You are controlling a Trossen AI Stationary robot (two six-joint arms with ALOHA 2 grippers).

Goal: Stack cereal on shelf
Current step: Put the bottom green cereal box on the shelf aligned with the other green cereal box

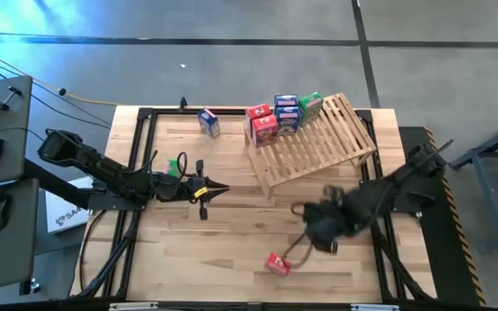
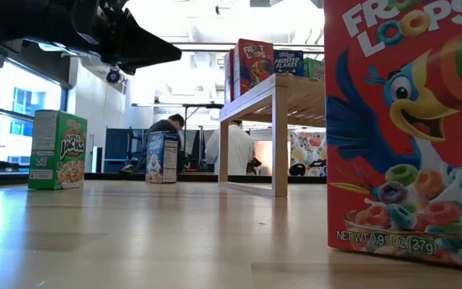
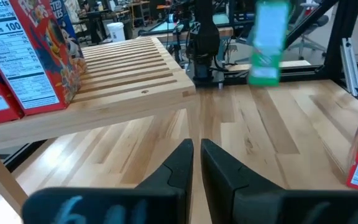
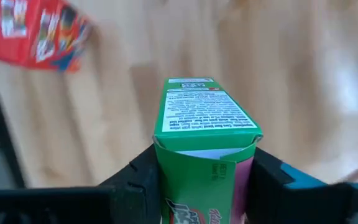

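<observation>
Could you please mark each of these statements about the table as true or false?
1. The right gripper holds a green cereal box between its jaws. True.
2. The left gripper has its jaws wide open. False: they are shut, and nothing is between them.
3. A red Froot Loops box stands upright on the tabletop. True.
4. The slatted shelf carries no boxes. False: a red box, a blue box and a green box stand at its raised end.
5. The left gripper is touching the shelf. False: it hovers over bare tabletop, apart from the shelf.
</observation>
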